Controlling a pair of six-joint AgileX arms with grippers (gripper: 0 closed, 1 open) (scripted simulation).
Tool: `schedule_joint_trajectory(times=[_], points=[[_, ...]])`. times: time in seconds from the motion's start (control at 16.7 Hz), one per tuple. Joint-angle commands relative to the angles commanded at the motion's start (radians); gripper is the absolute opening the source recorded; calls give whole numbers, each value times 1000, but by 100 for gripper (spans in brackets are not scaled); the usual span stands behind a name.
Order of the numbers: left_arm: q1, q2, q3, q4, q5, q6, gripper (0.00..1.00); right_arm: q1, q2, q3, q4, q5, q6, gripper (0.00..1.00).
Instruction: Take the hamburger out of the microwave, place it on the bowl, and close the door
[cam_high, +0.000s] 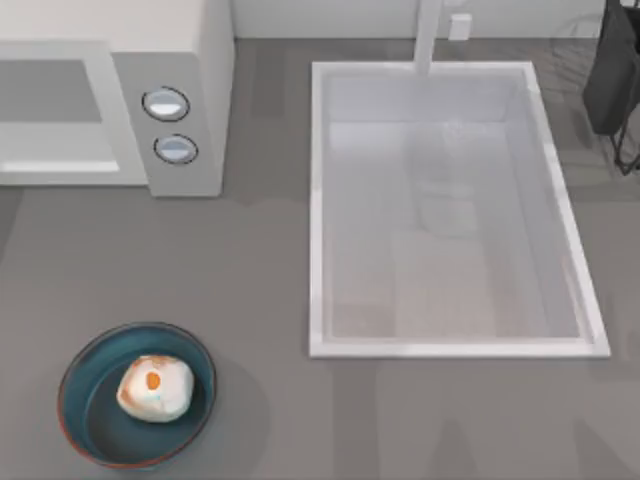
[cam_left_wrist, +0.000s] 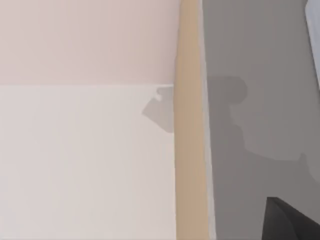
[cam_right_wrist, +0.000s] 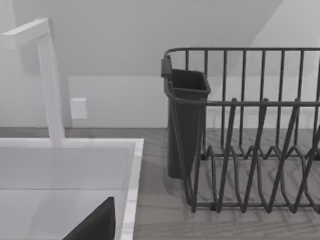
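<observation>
1. I see the hamburger (cam_high: 155, 388) already sitting in the bowl (cam_high: 137, 394), near the front left of the surface (cam_high: 260, 280). It rests a little off centre, toward the bowl's far side.
2. The microwave (cam_high: 185, 60) is at the back left, knobs (cam_high: 166, 103) facing me. The door (cam_high: 55, 120) looks swung out from the front, so I judge it open; I cannot tell for sure from above.
3. Handling guess: the hamburger is a small rounded lump, probably light and soft, so it squashes under a hard pinch. I would hold it across its middle, on the sides and below the orange spot, with a gentle squeeze.
4. The bowl looks glossy and stiff, likely slippery. It could slide if nudged, so I would keep off its rim.
5. The door is a stiff flat panel. I would push on its free edge, away from the hinge.
6. Left gripper and right gripper: I cannot tell their state. A dark corner shows in each wrist view.
7. The right wrist view faces the sink (cam_right_wrist: 65, 170), tap (cam_right_wrist: 47, 75) and dish rack (cam_right_wrist: 245, 130).
</observation>
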Motion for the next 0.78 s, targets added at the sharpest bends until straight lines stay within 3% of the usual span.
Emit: schedule_joint_trajectory(times=[0.3, 0.78], points=[[-4, 11, -36, 42, -2, 0, 0, 0, 0, 0, 0, 0, 0, 100], [3, 115, -257, 373, 2, 5, 0, 0, 0, 0, 0, 0, 0, 100]])
